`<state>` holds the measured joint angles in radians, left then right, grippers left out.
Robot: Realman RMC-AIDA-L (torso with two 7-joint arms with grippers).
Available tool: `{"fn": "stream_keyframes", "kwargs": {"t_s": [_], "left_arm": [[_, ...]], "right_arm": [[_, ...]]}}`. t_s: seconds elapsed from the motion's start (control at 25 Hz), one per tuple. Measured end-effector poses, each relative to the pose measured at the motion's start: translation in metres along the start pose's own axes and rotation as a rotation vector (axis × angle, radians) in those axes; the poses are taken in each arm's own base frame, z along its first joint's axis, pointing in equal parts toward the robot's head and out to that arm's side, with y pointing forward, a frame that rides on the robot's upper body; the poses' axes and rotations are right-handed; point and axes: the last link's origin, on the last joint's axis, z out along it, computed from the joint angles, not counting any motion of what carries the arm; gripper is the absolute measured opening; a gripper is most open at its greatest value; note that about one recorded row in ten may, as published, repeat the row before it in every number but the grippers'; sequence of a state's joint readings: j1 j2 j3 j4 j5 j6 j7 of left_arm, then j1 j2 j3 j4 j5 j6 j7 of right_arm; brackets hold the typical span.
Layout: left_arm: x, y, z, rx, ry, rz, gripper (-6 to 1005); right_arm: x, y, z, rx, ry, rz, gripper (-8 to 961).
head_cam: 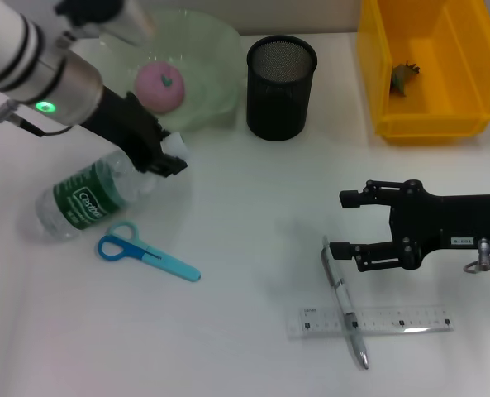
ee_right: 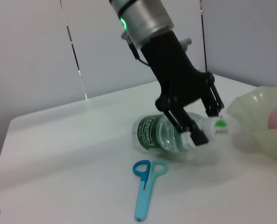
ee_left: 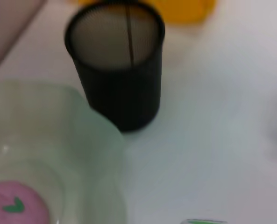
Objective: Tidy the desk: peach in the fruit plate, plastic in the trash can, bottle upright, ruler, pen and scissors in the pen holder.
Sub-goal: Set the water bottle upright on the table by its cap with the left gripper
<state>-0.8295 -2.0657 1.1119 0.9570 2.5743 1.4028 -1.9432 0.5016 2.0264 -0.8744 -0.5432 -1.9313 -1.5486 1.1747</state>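
A pink peach [head_cam: 160,85], blue scissors [head_cam: 145,252], a black mesh holder [head_cam: 281,87] and a yellow bin [head_cam: 430,70] are seen on the white surface [head_cam: 245,248].

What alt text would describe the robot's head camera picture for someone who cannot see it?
The left tool grips the neck of a lying bottle beside blue scissors. The open right tool hovers by a pen crossing a ruler. Behind: peach in plate, pen holder, yellow bin.
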Motion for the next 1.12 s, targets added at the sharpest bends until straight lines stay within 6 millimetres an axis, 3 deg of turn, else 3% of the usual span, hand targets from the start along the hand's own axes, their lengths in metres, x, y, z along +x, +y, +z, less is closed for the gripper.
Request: {"fn": "stream_keyframes", "kwargs": {"t_s": [0.4,0.72,1.12], "left_arm": [[-0.029,-0.009,-0.04,-0.02,0.259,-0.123,443],[-0.074,-0.013,-0.07,0.015,0.486,-0.228,444],[-0.103,-0.007,-0.079,0.05,0.638,-0.286,444]], "right_arm": [[-0.001,-0.001,0.0,-0.001,-0.001,-0.003,827],[-0.003,0.0,0.002,-0.005,-0.01,-0.005,827],[-0.003,0.001,0.004,-0.008,-0.014,-0.005,828]]}}
